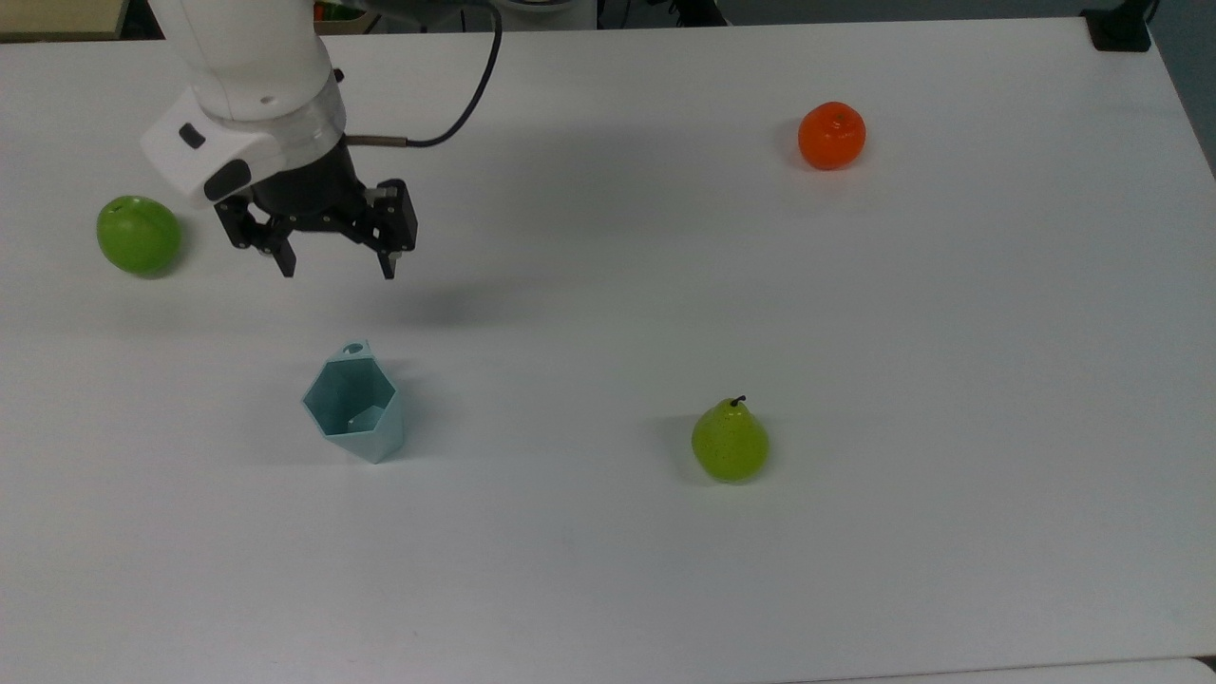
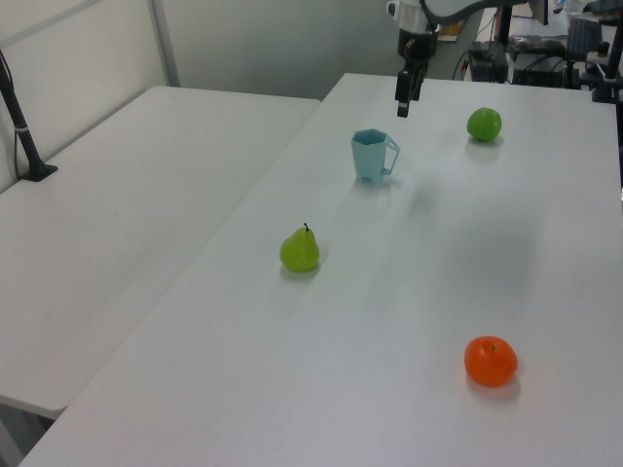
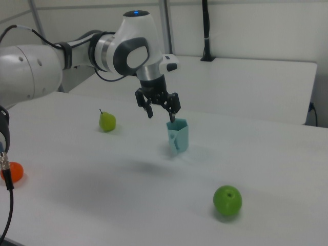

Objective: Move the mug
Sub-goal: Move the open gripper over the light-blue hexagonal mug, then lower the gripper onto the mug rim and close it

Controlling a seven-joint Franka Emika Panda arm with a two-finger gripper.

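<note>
Pale teal faceted plastic mug (image 1: 354, 406) stands upright, untouched on the white surface (image 1: 855, 332); the black gripper (image 1: 335, 268) hovers above, released, seemingly ready to descend.

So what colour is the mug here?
Pale blue-teal; the mug shows its colour best in the top view, standing on the white table.

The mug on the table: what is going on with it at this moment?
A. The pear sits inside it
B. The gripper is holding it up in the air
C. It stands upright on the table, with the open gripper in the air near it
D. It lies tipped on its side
C: the mug stands upright on the white table, and the gripper hangs open in the air, holding nothing.
</note>
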